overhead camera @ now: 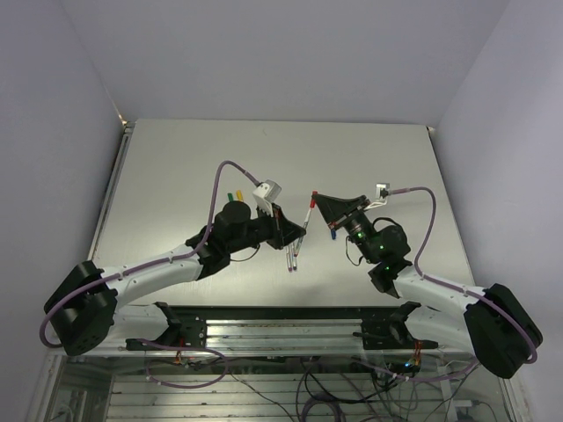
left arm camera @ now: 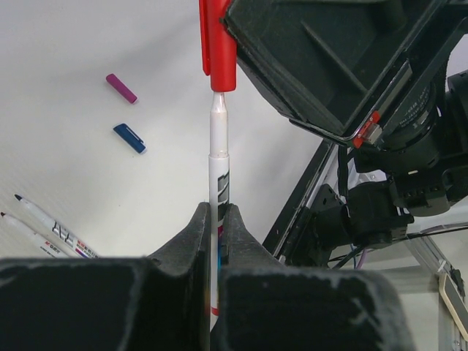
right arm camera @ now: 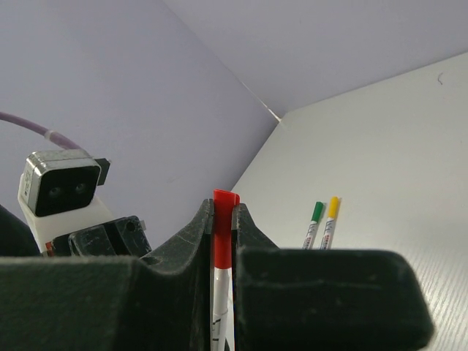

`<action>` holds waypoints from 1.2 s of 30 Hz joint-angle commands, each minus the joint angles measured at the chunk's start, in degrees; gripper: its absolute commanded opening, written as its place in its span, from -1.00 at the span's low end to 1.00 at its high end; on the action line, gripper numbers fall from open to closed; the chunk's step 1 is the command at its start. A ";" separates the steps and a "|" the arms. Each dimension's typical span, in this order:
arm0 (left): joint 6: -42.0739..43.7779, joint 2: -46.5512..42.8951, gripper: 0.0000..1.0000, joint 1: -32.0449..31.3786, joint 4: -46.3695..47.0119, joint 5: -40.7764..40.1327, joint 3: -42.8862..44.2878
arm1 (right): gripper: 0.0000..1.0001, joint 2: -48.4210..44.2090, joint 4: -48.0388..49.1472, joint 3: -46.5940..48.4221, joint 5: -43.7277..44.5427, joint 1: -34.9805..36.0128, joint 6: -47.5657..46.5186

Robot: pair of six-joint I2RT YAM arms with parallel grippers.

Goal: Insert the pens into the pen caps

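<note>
Left wrist view: the left gripper [left arm camera: 218, 223] is closed to a narrow gap on the barrel of a pen [left arm camera: 219, 172], which runs straight out past its fingertips. The pen's thin neck meets the open end of the red cap [left arm camera: 218, 44]; the tip itself is hidden. Ahead and to the left of this gripper, a purple cap [left arm camera: 121, 88] and a blue cap [left arm camera: 129, 138] lie apart on the table [left arm camera: 73, 168]. Nearer on the left, two uncapped pens [left arm camera: 53, 229] lie side by side. Right wrist view: the right gripper [right arm camera: 221, 219] is clamped on the red cap, whose end stands just past the fingertips. Ahead and to its right, a green-capped pen [right arm camera: 314, 223] and a yellow-capped pen [right arm camera: 329, 219] lie side by side. Top external view: both grippers face tip to tip, with the pen bridging them.
</note>
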 commanded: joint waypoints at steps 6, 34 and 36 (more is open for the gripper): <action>-0.02 -0.73 -0.86 -0.22 3.96 -1.47 -0.15 | -1.00 1.07 2.02 -1.14 -0.85 1.39 0.60; -2.20 -4.42 -0.86 -0.09 12.15 -16.12 -3.01 | -1.00 2.43 -13.89 -0.01 0.60 10.60 -5.30; -1.47 -3.92 -0.86 -0.07 12.06 -16.56 -2.27 | -1.00 2.70 -16.37 0.42 0.29 10.95 -5.70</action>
